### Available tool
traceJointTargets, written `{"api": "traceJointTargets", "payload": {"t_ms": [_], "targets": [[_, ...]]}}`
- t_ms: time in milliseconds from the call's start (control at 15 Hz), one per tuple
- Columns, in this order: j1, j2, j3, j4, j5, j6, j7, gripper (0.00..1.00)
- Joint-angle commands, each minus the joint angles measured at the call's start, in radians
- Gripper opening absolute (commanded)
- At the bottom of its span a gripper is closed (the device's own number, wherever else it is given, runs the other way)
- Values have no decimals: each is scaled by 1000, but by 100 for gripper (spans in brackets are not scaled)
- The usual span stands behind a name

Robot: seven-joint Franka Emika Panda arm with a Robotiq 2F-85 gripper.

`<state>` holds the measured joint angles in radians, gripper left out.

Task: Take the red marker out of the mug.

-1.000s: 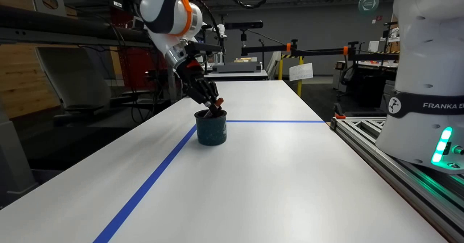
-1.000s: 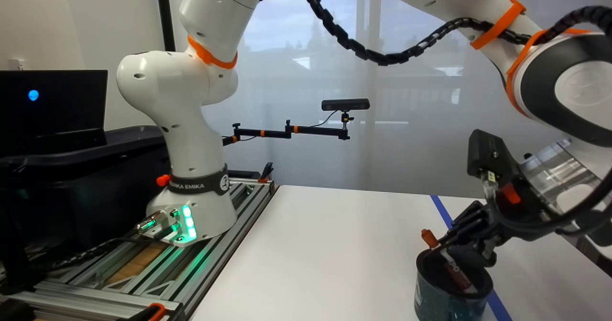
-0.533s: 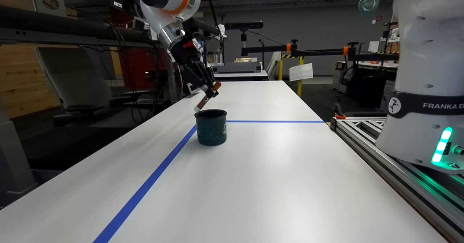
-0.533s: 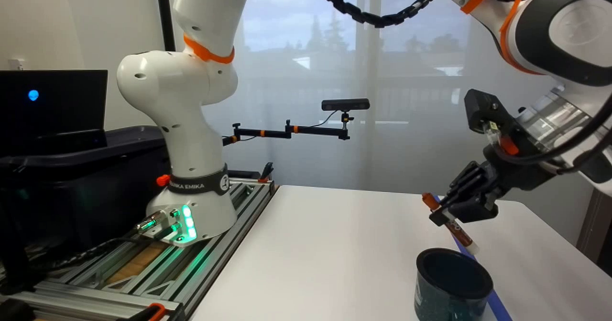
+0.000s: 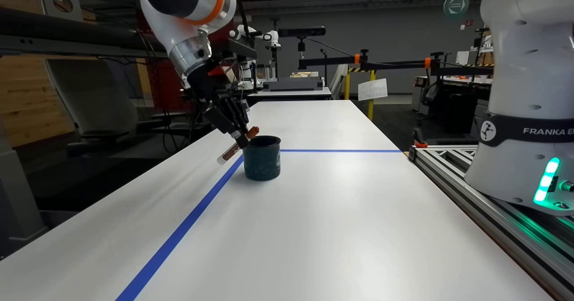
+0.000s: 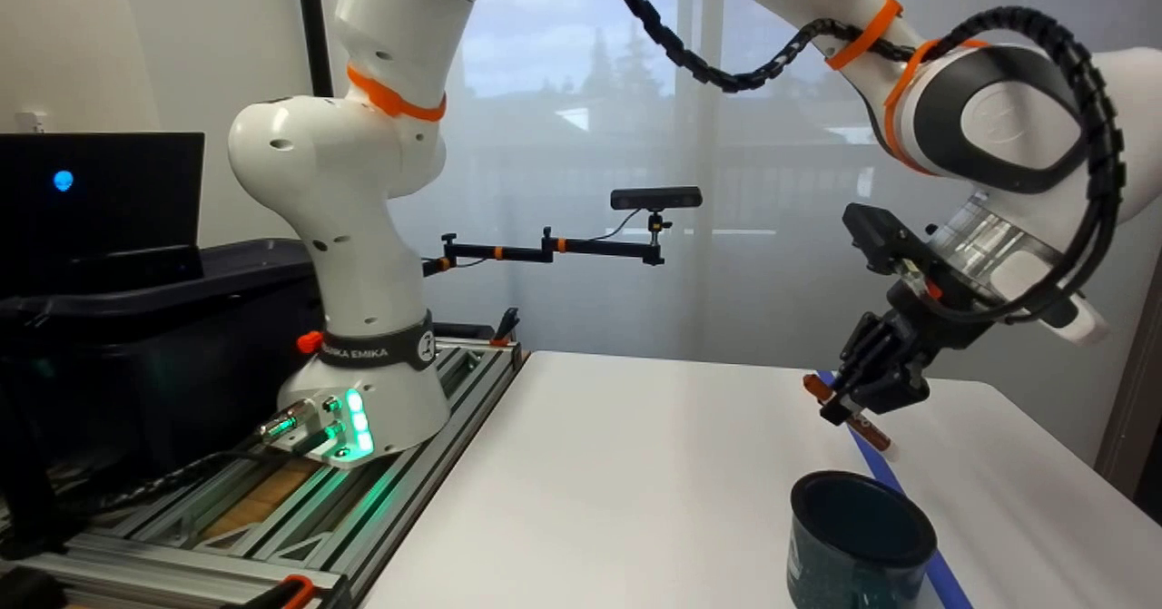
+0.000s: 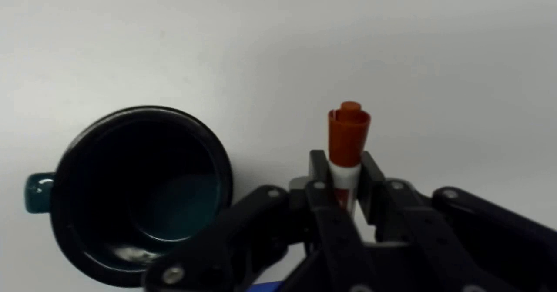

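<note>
Slim plastic dark red marker (image 5: pixel 231 152) w/ orange-red cap (image 7: pixel 349 139) & white tail end (image 5: pixel 221 160) is held by black two-fingered gripper (image 7: pixel 345 170): jaws are set narrow & marker is pinched btwn flat dark pads (image 7: pixel 319 166), just below cap, as seen in wrist view. It's tilted, cap high, tail low.

Marker pos.: outside small dark teal-blue cyl. mug (image 5: pixel 262 164), just beside it; in wrist view a gap is shown btwn the two. Whether tail is touching smooth white tabletop (image 5: pixel 314 220) can't be told for sure from these angles. Mug is stood upright on tabletop, right by flat blue tape (image 5: pixel 184 226); its glossy teal handle (image 7: pixel 39 192) is turned away from gripper, & part of its dark rim (image 7: pixel 150 110) is covered in wrist view by gripper linkage (image 7: pixel 243 218).

White jointed robot arm (image 6: pixel 336 151) w/ orange straps (image 6: pixel 397 103) is extended over tabletop; green light strip (image 6: pixel 359 423) is lit at its base (image 6: pixel 404 414) in both exterior views. In an exterior view, black bar-shaped camera (image 6: pixel 655 198) is mounted on thin black bracket (image 6: pixel 517 252), & black screen (image 6: pixel 109 210) w/ blue logo (image 6: pixel 63 181) is seen above dark plastic bin (image 6: pixel 182 364).
</note>
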<state>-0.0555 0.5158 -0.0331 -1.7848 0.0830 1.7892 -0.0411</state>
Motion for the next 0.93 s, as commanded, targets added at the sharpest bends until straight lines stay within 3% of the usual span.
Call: {"api": "traceJointTargets", "payload": {"t_ms": [0, 400, 467, 533, 667, 867], "targets": [[12, 50, 15, -6, -8, 98, -5, 5], [-18, 114, 31, -7, 15, 172, -76, 5], [-21, 117, 31, -7, 15, 169, -84, 12], [-24, 118, 32, -6, 17, 165, -92, 44], [-27, 105, 33, -11, 16, 157, -99, 51], [-25, 74, 36, -24, 12, 157, -107, 74]]}}
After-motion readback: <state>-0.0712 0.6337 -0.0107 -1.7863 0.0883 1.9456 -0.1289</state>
